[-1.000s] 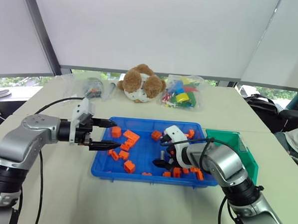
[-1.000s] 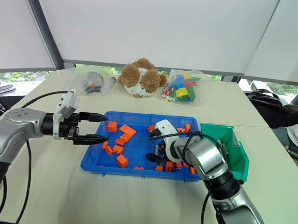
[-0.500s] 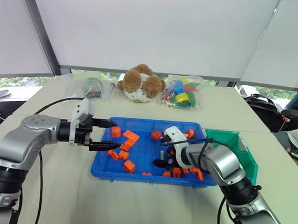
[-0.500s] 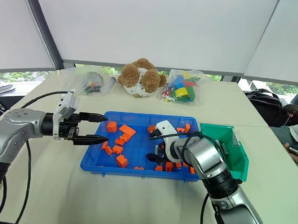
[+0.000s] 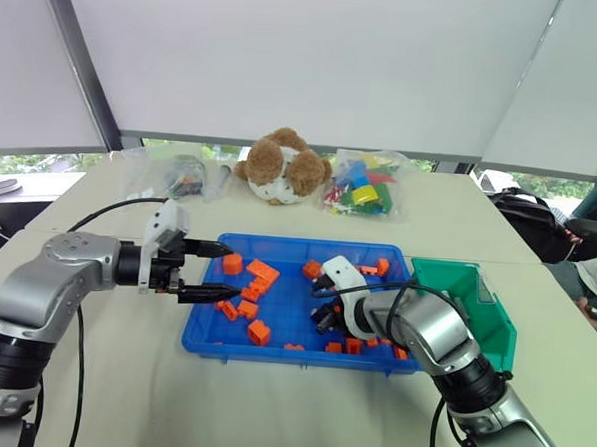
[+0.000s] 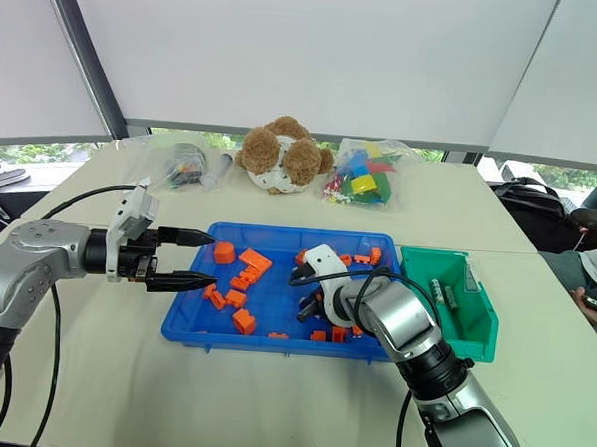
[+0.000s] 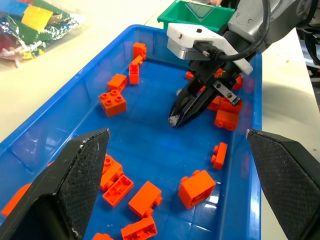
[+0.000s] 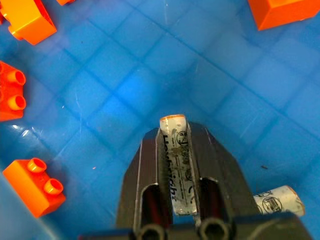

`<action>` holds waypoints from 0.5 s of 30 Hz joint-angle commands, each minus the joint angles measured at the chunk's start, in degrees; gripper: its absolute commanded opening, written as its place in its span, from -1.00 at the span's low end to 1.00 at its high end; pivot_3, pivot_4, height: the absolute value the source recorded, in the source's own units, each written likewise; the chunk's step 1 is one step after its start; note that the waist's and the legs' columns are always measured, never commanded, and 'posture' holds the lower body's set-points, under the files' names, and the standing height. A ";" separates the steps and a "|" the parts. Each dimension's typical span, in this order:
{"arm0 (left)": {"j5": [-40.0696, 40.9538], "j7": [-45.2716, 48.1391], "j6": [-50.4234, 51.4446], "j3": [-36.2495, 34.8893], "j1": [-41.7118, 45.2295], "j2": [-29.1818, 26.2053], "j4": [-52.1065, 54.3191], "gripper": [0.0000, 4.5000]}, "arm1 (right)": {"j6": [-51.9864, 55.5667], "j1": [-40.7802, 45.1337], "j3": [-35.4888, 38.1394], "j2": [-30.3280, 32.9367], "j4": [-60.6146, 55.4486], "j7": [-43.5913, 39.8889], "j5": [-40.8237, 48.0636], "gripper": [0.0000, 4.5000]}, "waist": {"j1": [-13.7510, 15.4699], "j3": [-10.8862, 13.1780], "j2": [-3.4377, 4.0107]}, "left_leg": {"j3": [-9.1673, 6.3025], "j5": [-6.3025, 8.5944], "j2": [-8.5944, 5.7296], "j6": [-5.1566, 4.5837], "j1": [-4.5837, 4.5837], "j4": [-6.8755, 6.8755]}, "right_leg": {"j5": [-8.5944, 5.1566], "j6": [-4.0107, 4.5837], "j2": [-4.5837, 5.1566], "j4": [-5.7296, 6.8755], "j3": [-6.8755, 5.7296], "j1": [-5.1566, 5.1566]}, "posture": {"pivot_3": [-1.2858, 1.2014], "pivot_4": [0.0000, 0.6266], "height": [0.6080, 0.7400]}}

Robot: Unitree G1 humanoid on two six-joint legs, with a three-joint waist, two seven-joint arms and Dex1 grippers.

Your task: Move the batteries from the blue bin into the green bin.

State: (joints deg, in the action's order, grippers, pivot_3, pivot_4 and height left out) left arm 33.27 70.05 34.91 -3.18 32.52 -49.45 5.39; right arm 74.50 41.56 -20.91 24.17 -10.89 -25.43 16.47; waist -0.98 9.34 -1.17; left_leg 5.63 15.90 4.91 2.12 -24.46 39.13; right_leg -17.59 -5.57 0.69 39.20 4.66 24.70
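The blue bin (image 5: 292, 305) sits mid-table, and the green bin (image 5: 500, 334) stands against its right end. My right gripper (image 5: 321, 323) reaches down into the blue bin's right half, shut on a silver-grey battery (image 8: 175, 165) that lies lengthwise between its fingers, its tip just past them near the bin floor. A second battery (image 8: 277, 200) lies on the floor right beside the fingers. Two more batteries lie inside the green bin. At the blue bin's left edge my left gripper (image 5: 236, 270) hovers open and holds nothing.
Several orange blocks (image 5: 258, 332) are scattered over the blue bin, some close to the right gripper. At the table's far side sit a teddy bear (image 5: 281, 168), a bag of coloured blocks (image 5: 365, 192) and another clear bag (image 5: 181, 174). Bare table runs along the front.
My right gripper's fingers, open around the battery before, have shut on it. The left arm has kept still.
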 commanded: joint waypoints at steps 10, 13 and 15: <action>0.21 0.27 -0.35 -1.07 1.63 -0.72 0.74 1.00 | 6.97 9.96 18.16 4.56 -8.10 -0.30 3.28 -0.98 | 0.41 0.01 0.02 | 0.01 0.00 0.00 0.00 -0.04 -0.01 | 0.00 0.00 0.01 0.01 0.00 0.05 | 0.03 -0.52 0.89; 0.12 0.48 -0.56 -0.94 1.51 -0.59 0.54 1.00 | 7.70 9.14 22.17 12.38 -10.05 -1.11 3.03 -0.98 | 0.65 -0.01 -0.02 | 0.00 0.01 -0.02 -0.02 -0.03 -0.01 | 0.00 0.00 0.07 -0.08 -0.05 -0.04 | 0.03 -0.52 0.89; 0.17 0.76 -0.67 -0.73 1.49 -0.36 0.33 1.00 | 8.31 6.75 24.26 19.11 -11.21 -2.36 3.03 -0.98 | 0.56 -0.01 -0.02 | 0.01 0.03 -0.04 -0.04 -0.03 -0.02 | 0.00 0.00 0.09 -0.13 -0.05 -0.05 | 0.03 -0.52 0.89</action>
State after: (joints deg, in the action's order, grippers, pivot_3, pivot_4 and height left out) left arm 33.18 70.46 34.78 -3.10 33.33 -49.39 5.04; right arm 82.12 49.29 0.39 39.96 -19.90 -26.82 19.43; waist -0.43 9.33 -1.19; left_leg 5.64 15.93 4.87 2.08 -24.50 39.10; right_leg -17.59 -5.57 0.78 39.06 4.61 24.65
